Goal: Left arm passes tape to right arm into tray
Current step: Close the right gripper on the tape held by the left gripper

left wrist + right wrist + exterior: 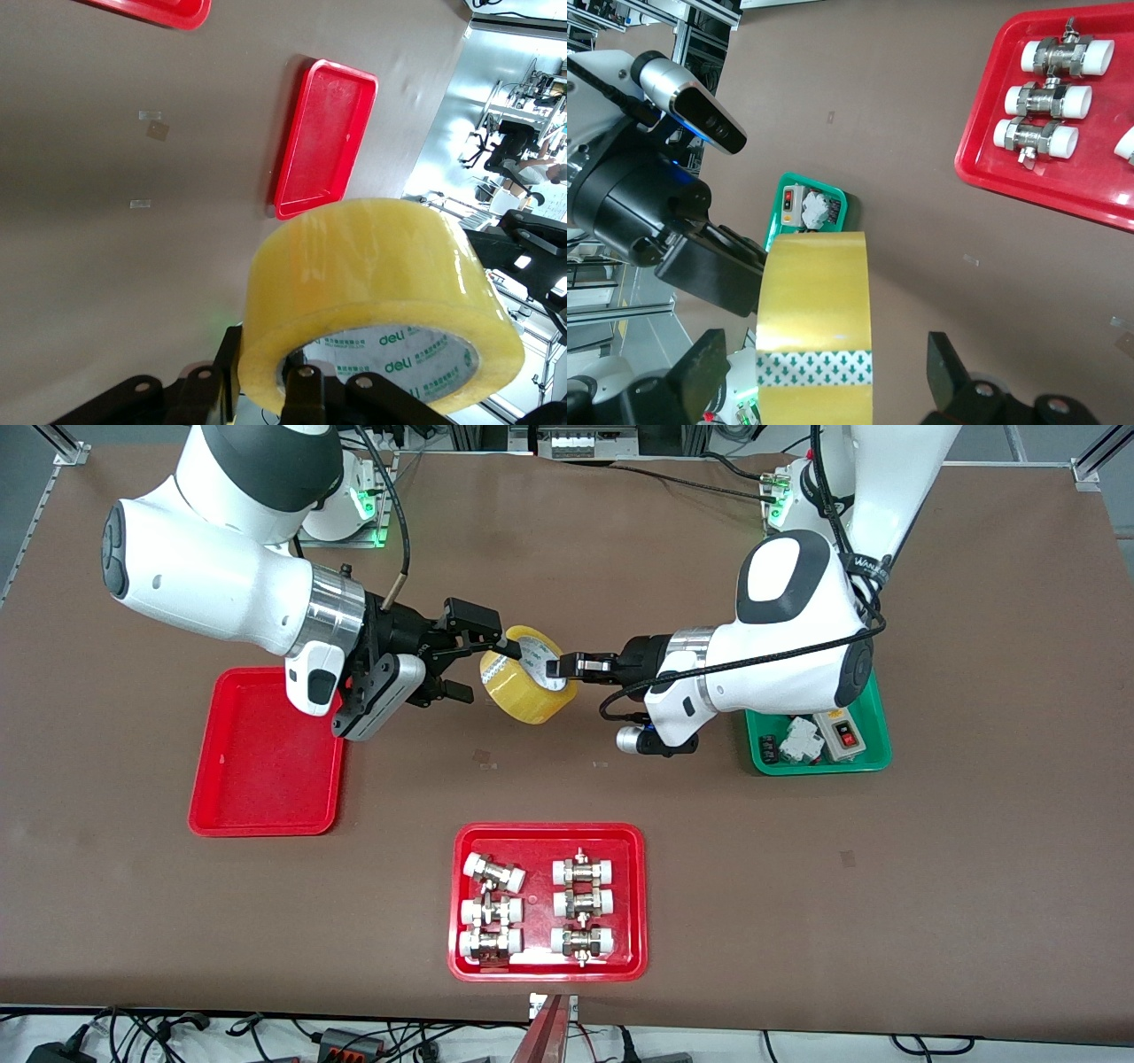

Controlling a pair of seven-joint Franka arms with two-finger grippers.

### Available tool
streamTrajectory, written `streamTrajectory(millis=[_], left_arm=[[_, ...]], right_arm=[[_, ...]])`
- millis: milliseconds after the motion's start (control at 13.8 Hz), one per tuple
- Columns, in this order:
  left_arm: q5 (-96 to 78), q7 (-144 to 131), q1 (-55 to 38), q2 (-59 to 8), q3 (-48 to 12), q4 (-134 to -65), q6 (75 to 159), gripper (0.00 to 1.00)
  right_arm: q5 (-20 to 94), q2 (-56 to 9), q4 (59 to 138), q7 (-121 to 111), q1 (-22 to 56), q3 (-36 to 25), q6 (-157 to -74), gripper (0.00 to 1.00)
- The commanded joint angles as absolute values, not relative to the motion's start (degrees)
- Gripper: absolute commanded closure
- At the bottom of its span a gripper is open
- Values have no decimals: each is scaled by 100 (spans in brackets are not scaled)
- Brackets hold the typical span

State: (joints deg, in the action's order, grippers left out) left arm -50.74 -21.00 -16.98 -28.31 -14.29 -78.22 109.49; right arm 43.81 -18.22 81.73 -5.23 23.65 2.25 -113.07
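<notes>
The tape (524, 686), a yellow roll with a white core, hangs in the air over the table's middle. My left gripper (567, 669) is shut on the roll's wall, one finger inside the core and one outside, as the left wrist view (266, 381) shows. My right gripper (478, 662) is open, its fingers (948, 363) on either side of the tape (815, 301) with gaps between. The plain red tray (266, 779) lies empty under the right arm's wrist, toward the right arm's end. It also shows in the left wrist view (323, 133), past the tape (381, 257).
A red tray of pipe fittings (547, 831) lies nearer the front camera than the tape; it also shows in the right wrist view (983, 168). A green tray (819, 763) with switch parts lies under the left arm.
</notes>
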Motion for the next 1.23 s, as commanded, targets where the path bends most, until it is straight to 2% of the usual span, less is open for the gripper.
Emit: streamTrajectory(millis=[0,1161], left_arm=[[-5177,-2039,-1626,-2821,-1433,-7699,10767,100],[-5177,-2039,-1608,-2813,-1433,-7699,10714,100]], right_arm=[[4465,-1890,8033,-413,2461,185,-11355,0],[4421,-1951,8042,-492,2575,176,-11566,0]])
